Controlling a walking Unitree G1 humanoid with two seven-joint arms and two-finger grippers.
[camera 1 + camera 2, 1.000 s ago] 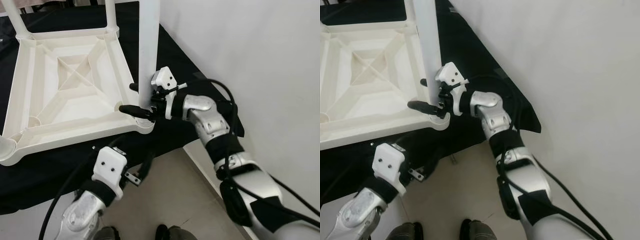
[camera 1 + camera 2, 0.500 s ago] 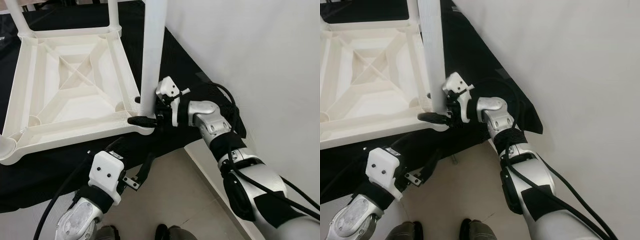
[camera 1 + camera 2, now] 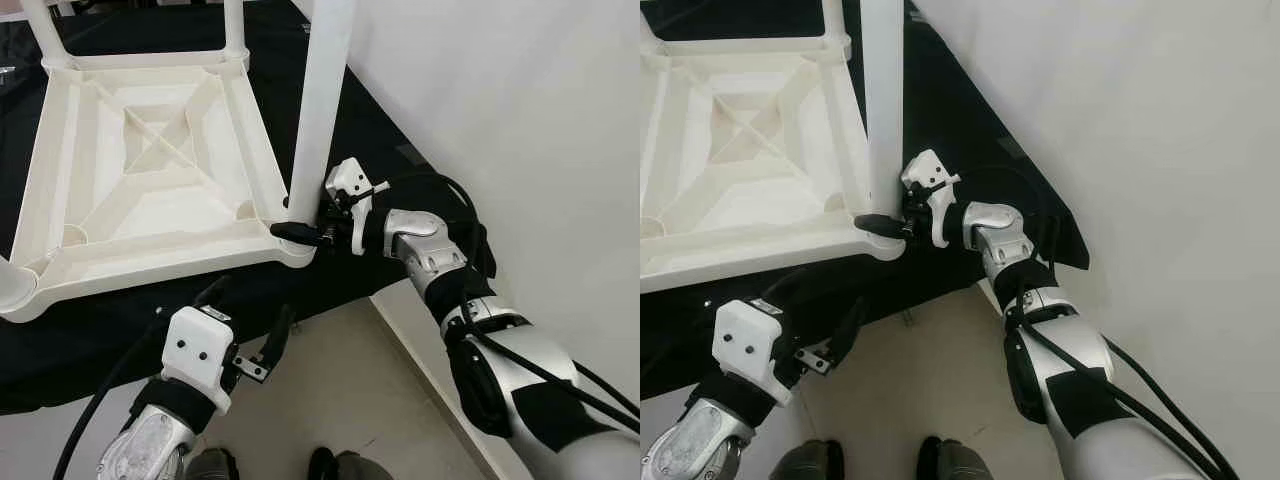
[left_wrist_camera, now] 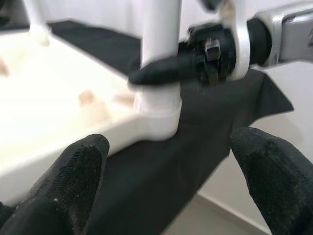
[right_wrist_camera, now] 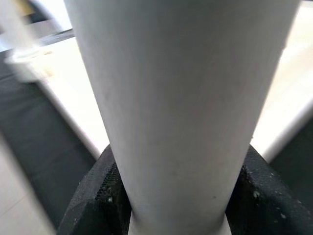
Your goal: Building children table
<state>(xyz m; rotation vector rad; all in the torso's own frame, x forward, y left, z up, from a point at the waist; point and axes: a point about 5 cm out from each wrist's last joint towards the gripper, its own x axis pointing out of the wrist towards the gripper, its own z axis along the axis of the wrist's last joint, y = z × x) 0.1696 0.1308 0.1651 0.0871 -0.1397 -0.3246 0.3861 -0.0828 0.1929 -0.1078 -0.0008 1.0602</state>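
A white plastic children's table top (image 3: 150, 190) lies upside down on a black cloth. A white leg (image 3: 322, 110) stands upright in its near right corner socket (image 3: 298, 250). My right gripper (image 3: 300, 226) is shut on that leg just above the socket, and its black fingers (image 5: 98, 196) press either side of the leg (image 5: 181, 107) in the right wrist view. My left gripper (image 3: 245, 320) hangs open below the cloth's front edge, apart from the table; its fingertips (image 4: 73, 166) frame the corner socket (image 4: 156, 117). Two more legs (image 3: 235, 25) rise at the far corners.
The black cloth (image 3: 90, 330) covers the low surface under the table top. A white wall (image 3: 520, 120) runs close along the right. Pale tiled floor (image 3: 340, 390) lies below, with my feet (image 3: 940, 460) at the bottom edge.
The right gripper has slid down the leg toward the socket. The left arm has moved a little leftward. The table top has shifted slightly.
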